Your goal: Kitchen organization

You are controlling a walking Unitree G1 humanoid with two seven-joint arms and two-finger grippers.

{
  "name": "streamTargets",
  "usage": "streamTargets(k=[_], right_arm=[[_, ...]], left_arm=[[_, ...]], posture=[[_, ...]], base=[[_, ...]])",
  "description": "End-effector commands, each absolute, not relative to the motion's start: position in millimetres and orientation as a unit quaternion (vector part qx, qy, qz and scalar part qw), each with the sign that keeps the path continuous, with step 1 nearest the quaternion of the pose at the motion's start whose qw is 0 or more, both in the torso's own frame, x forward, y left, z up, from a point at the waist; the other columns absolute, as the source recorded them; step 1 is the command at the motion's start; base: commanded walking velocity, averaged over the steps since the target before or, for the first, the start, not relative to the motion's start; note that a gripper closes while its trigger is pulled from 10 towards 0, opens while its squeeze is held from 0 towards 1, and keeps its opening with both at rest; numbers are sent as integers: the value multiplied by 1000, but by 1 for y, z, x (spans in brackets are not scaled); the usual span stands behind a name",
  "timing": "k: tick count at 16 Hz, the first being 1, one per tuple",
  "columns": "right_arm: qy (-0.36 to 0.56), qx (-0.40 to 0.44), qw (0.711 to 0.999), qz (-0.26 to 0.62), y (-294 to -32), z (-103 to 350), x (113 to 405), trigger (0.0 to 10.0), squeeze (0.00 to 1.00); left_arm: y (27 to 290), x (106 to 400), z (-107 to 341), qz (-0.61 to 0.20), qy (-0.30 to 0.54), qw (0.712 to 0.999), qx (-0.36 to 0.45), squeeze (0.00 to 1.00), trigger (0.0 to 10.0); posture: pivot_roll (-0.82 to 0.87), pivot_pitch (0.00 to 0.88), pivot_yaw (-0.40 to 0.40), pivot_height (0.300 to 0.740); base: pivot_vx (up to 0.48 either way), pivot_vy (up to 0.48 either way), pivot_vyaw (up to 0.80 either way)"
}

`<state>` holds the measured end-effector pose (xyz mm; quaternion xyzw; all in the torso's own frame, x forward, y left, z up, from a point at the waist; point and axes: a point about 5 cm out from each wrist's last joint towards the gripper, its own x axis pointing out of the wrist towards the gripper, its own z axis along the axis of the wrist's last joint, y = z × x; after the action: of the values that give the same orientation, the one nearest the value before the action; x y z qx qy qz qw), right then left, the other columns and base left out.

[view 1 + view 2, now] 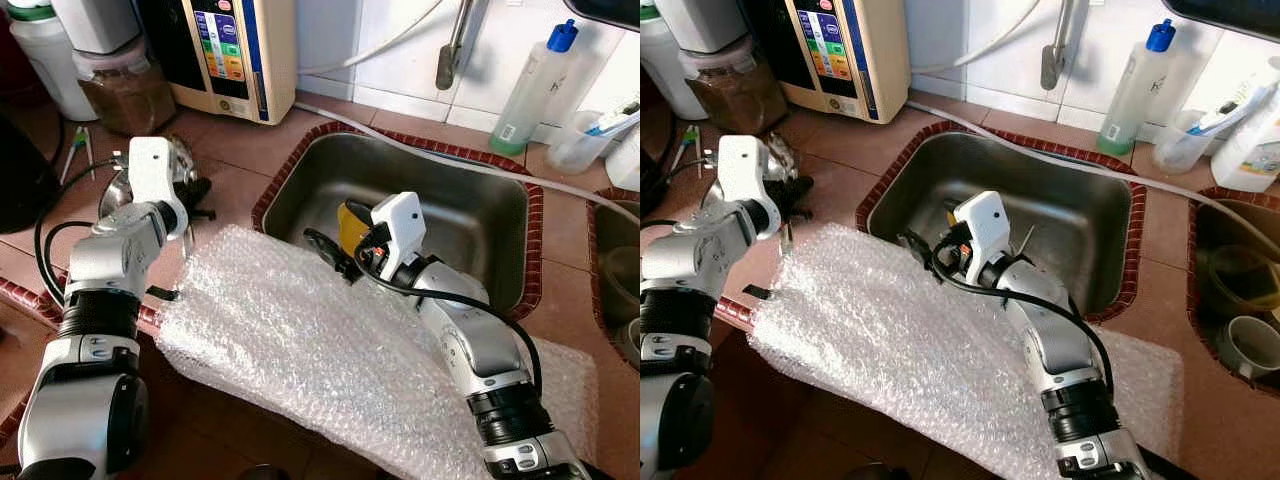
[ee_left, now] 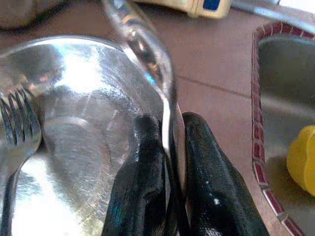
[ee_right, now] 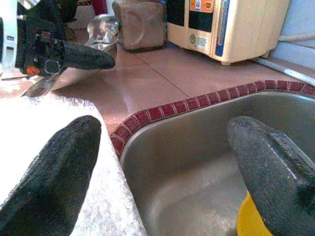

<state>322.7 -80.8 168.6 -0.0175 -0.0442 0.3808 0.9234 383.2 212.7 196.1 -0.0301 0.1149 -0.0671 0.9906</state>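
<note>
We note the terracotta tiled surface (image 1: 250,150), with the steel sink (image 1: 480,215) set into it as our landmark. A sheet of bubble wrap (image 1: 300,340) lies on the surface along the sink's near rim, its far corner overlapping that rim. On the surface beyond the sink's far left corner stands a cream water ionizer (image 1: 225,50); a soap bottle with a blue cap (image 1: 533,85) stands beyond the far right corner.

Left of the sink sits a steel bowl (image 2: 74,123) with a fork (image 2: 19,123) inside. The left gripper (image 2: 167,152) has its fingers (image 2: 140,172) closed on a metal spoon.

The right gripper (image 3: 162,162) hovers at the sink's near left edge, fingers spread apart, holding nothing. A yellow object (image 1: 350,225) lies inside the sink just beside it.
</note>
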Motion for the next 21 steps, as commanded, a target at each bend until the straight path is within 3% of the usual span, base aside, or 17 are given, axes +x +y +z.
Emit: streamTargets(k=[1,11,12,13,15,16,17,18,20,21], right_arm=[[-42,-22,923,381,-80,168,324,10000,0],[-24,-35,927,374,-82,160,325,10000,0],[-23,-35,927,374,-83,160,325,10000,0],[-23,-35,927,373,-83,160,325,10000,0],[-21,-37,927,372,-83,160,325,10000,0],[-21,-37,927,371,-83,160,325,10000,0],[-21,-37,928,370,-84,159,326,10000,0],[-20,-37,928,370,-84,159,325,10000,0],[-19,-37,928,369,-84,158,325,10000,0],[-16,-36,929,369,-84,157,325,10000,0]], left_arm=[[212,383,193,-66,119,990,-42,0,0],[187,373,151,-140,189,972,12,0,0],[186,373,150,-141,190,971,13,0,1725],[186,373,147,-142,192,971,14,0,2824],[185,372,143,-146,198,969,19,0,3098],[185,372,142,-145,200,969,21,0,4118],[186,372,139,-146,205,967,26,0,3412],[185,371,137,-151,209,966,27,0,588],[184,370,134,-160,216,962,38,0,0],[185,369,132,-158,218,962,52,0,10000]], posture=[[-14,94,50,740],[-21,101,44,740],[-21,102,44,740],[-22,103,44,740],[-25,103,44,740],[-25,104,45,740],[-26,103,45,740],[-27,104,45,740],[-27,105,47,740],[-26,105,45,740]], base=[[0,0,0],[0,0,0],[0,0,0],[0,0,0],[0,0,0],[0,0,0],[0,0,0],[0,0,0],[0,0,0],[0,0,0]])
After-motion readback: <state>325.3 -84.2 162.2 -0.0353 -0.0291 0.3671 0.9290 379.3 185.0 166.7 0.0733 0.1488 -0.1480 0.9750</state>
